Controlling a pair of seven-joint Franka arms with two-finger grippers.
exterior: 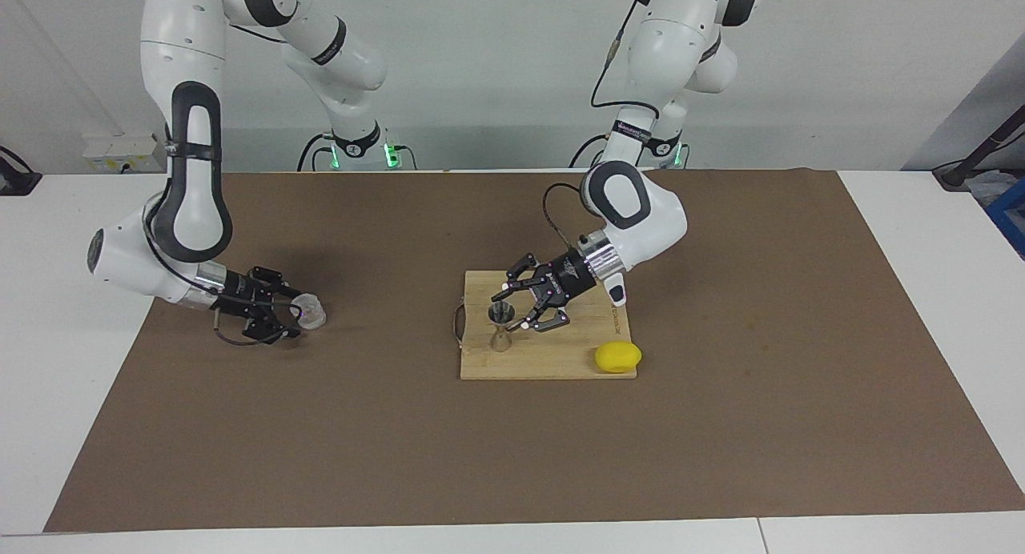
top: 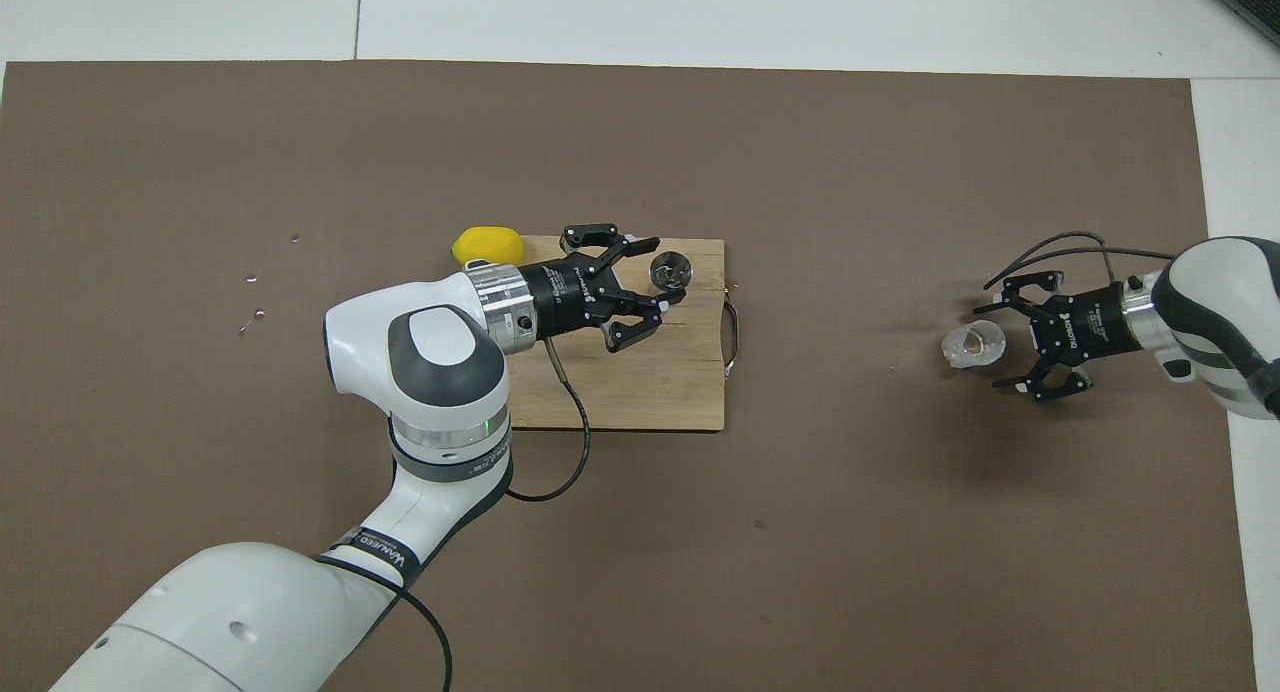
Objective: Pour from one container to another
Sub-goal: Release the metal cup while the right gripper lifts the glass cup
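Tumbler [exterior: 309,311], small, clear, thick-walled, upright

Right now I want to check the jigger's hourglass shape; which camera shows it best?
The facing view: the jigger stands upright on the cutting board, both cones and the waist in profile. The overhead view shows mainly its round mouth, beside the left gripper.

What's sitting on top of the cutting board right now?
On the cutting board: the metal jigger, upright, and a lemon at its corner. The left hand hangs over it, hiding part.
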